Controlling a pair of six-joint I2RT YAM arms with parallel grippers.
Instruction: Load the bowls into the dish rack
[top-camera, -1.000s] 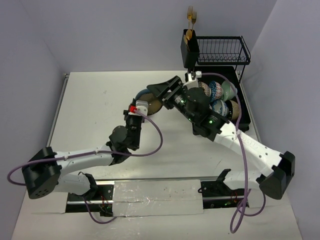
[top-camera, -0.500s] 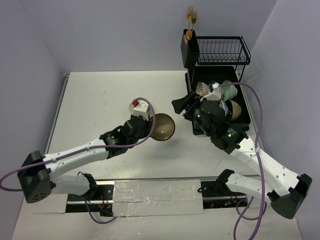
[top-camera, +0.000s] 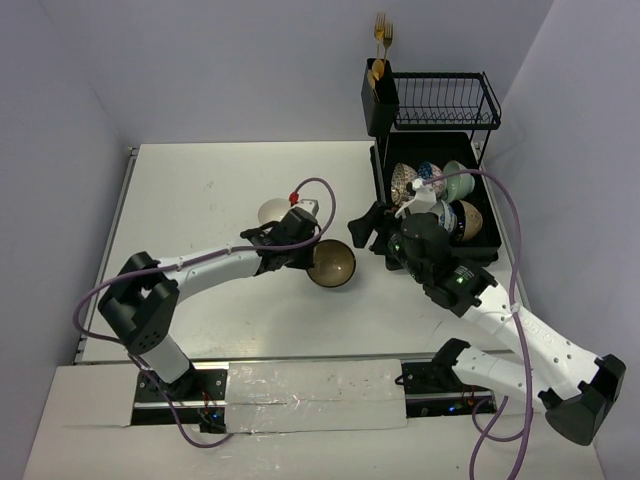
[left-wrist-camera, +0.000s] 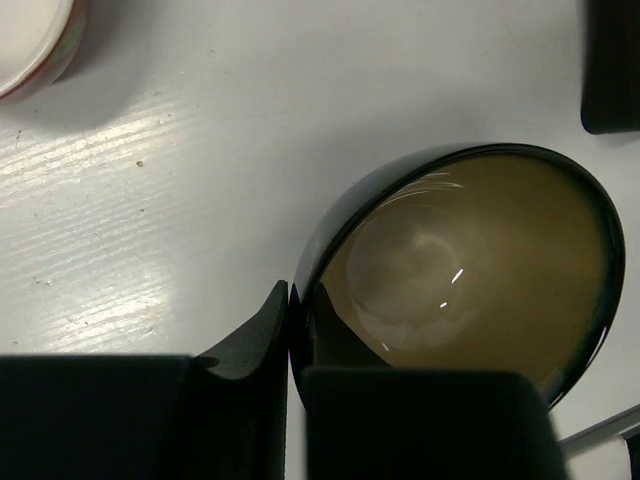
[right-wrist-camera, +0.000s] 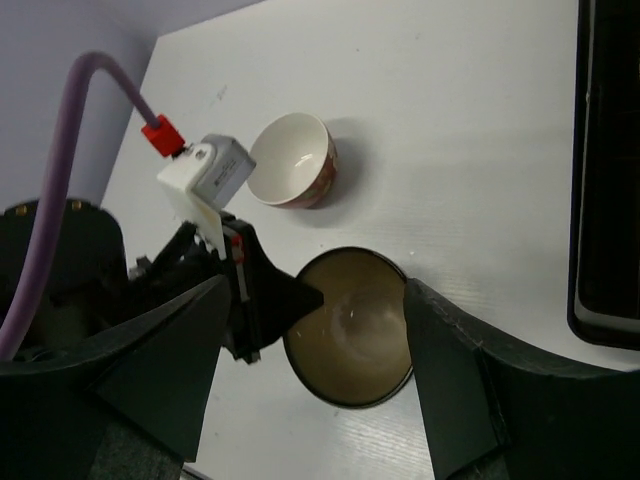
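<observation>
DISH DUTY: Our left gripper (left-wrist-camera: 290, 310) is clenched on the rim of the tan dark-rimmed bowl (top-camera: 331, 263) at mid-table. We cannot tell whether the bowl rests on the table (top-camera: 200, 190) or is lifted off it. Our right gripper (top-camera: 365, 228), jaws spread and grasping nothing, hovers just beside the bowl at 1 o'clock. The white bowl with red outside (top-camera: 272, 211) stands at 10 o'clock of the tan one. At 2 o'clock, the dish rack (top-camera: 490, 230) holds the brown-white patterned bowl (top-camera: 405, 180) and the mint green bowl (top-camera: 458, 178) among others.
</observation>
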